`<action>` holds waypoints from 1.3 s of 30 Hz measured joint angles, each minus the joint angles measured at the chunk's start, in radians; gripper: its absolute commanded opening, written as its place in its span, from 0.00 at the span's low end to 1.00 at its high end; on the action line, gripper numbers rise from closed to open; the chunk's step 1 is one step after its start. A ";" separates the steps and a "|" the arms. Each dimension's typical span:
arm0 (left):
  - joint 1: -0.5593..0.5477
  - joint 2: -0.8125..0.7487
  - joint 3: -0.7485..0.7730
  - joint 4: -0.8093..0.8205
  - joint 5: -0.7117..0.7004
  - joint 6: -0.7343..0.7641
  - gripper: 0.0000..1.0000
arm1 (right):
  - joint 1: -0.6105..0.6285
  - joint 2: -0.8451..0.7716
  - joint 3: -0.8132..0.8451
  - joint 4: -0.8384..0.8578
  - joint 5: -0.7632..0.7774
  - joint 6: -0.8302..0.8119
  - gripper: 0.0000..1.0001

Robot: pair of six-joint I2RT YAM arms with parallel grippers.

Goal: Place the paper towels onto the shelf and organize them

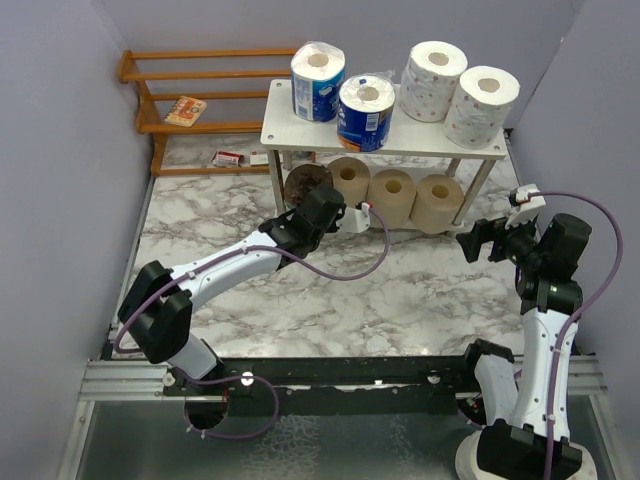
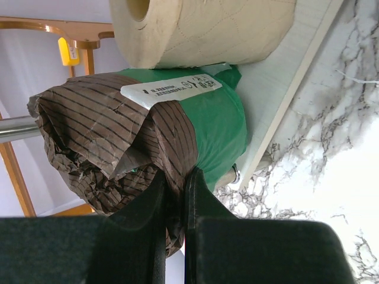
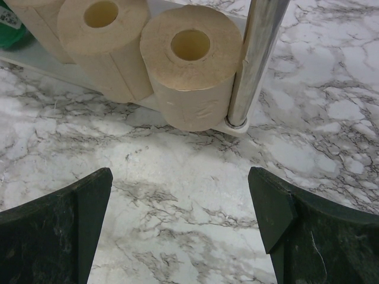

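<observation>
While the left tool (image 2: pixel 176 188) pinches a fold of crinkled wrapper at the end of the brown roll (image 2: pixel 124 130), the roll lies on the lower tier of the shelf (image 1: pixel 420 140), against the first of three tan rolls (image 1: pixel 392 196). Light, soft and crushable, it looks safer gripped across its green-banded body than by loose paper, which may tear. The right tool (image 3: pixel 180 207) hangs spread wide above the marble surface (image 3: pixel 177 148), holding nothing

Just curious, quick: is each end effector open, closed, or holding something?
Left end effector: closed on the brown roll.
Right end effector: open, empty.
</observation>
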 measured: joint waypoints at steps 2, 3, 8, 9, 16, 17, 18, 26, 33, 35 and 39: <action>0.008 0.012 0.005 0.015 0.000 0.007 0.00 | 0.000 0.000 0.000 0.000 0.000 0.000 1.00; 0.011 0.017 0.007 0.020 0.000 0.010 0.00 | 0.000 0.000 0.000 0.000 0.000 0.000 1.00; 0.023 0.042 0.012 0.037 -0.006 0.021 0.00 | 0.000 0.000 -0.001 0.000 0.000 0.000 1.00; 0.024 0.045 0.013 0.039 -0.006 0.023 0.00 | -0.002 0.000 -0.001 0.000 0.000 0.000 1.00; 0.042 0.102 0.031 0.061 -0.007 0.026 0.05 | -0.009 0.000 -0.001 0.000 -0.002 0.000 1.00; 0.043 0.110 0.035 0.063 -0.007 0.026 0.11 | -0.009 0.000 -0.001 0.000 -0.002 0.000 1.00; 0.045 0.117 0.040 0.063 -0.007 0.025 0.18 | -0.011 0.000 -0.001 0.000 -0.003 0.000 1.00; 0.050 0.142 0.089 0.071 -0.010 0.009 0.99 | -0.013 0.002 -0.001 0.000 -0.003 0.000 1.00; 0.050 0.142 0.142 0.071 -0.011 -0.024 0.99 | -0.013 0.001 -0.001 0.000 -0.003 0.000 1.00; 0.050 0.141 0.153 0.066 -0.011 -0.031 0.99 | -0.013 0.001 -0.001 0.000 -0.003 0.000 1.00; 0.045 0.124 0.159 0.045 -0.011 -0.042 0.99 | -0.013 0.002 -0.001 0.000 -0.003 0.000 1.00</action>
